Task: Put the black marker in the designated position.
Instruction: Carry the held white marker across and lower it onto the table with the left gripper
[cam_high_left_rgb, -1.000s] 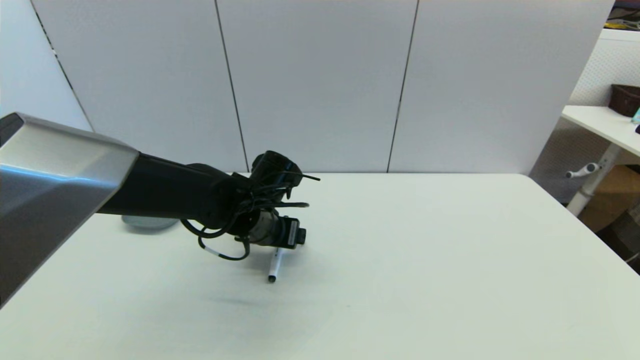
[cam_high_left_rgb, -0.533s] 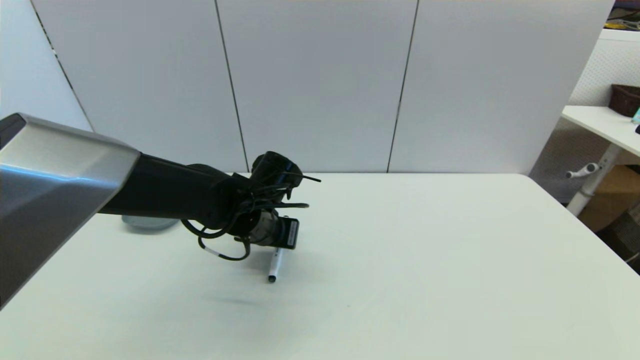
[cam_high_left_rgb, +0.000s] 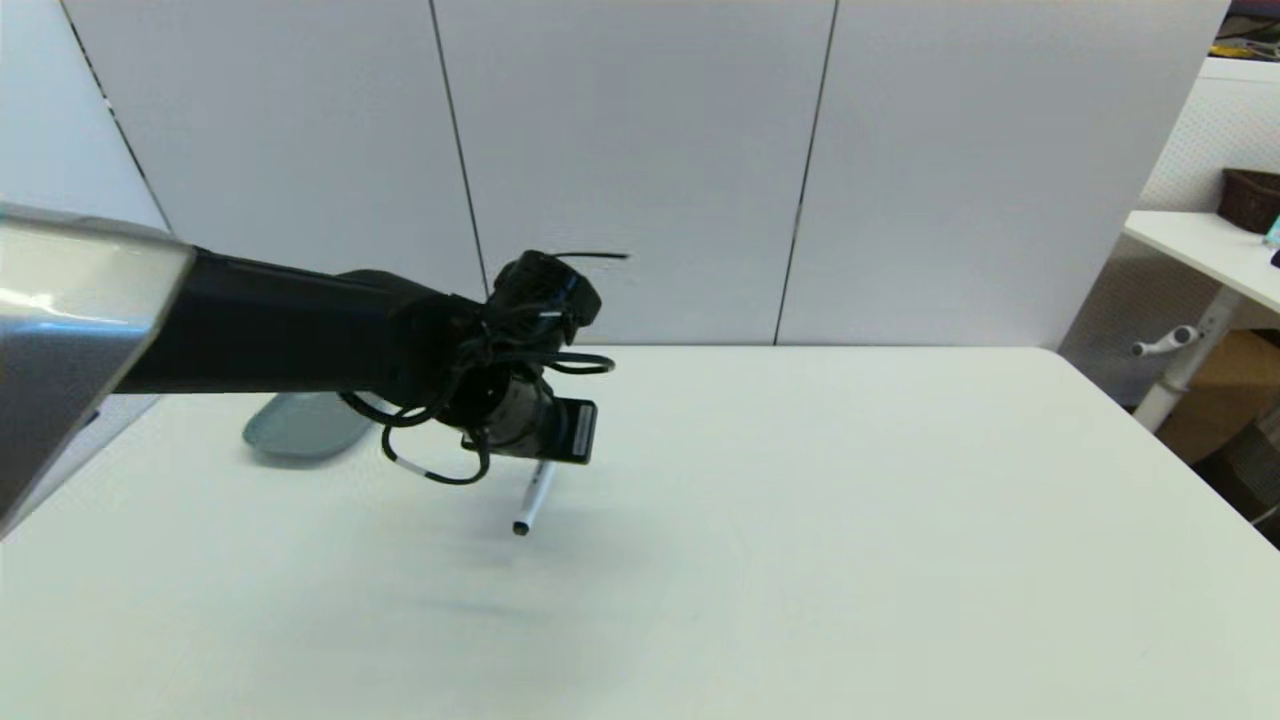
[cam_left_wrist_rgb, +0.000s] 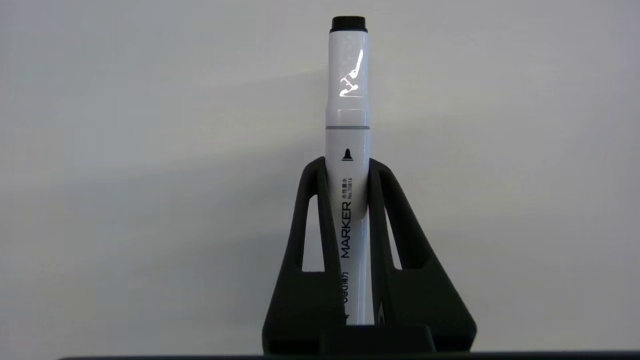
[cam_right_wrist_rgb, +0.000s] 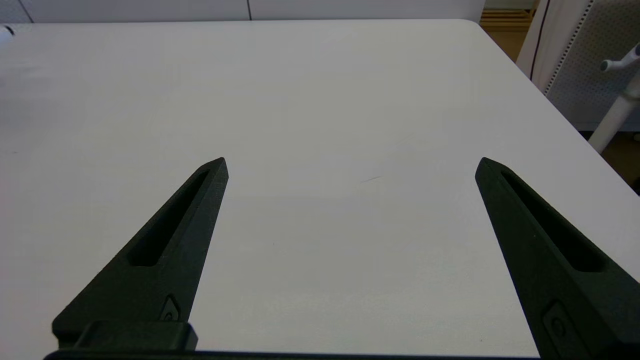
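I see the left gripper (cam_left_wrist_rgb: 348, 170) clamped on the black marker (cam_left_wrist_rgb: 348, 100), which sticks out beyond its fingertips above the white table (cam_high_left_rgb: 850, 500). The right gripper (cam_right_wrist_rgb: 351, 162) hangs with jaws wide apart over the bare surface; grey wall panels (cam_high_left_rgb: 630, 150) stand behind.

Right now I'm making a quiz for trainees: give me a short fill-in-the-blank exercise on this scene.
1. The left claw is shut on the black ____.
2. The word printed large along the black marker is ____.
3. The right claw, over bare table, has its fingers ____.
4. The grey dish lies on the table to the robot's ____ of the marker.

Missing words: marker; MARKER; open; left
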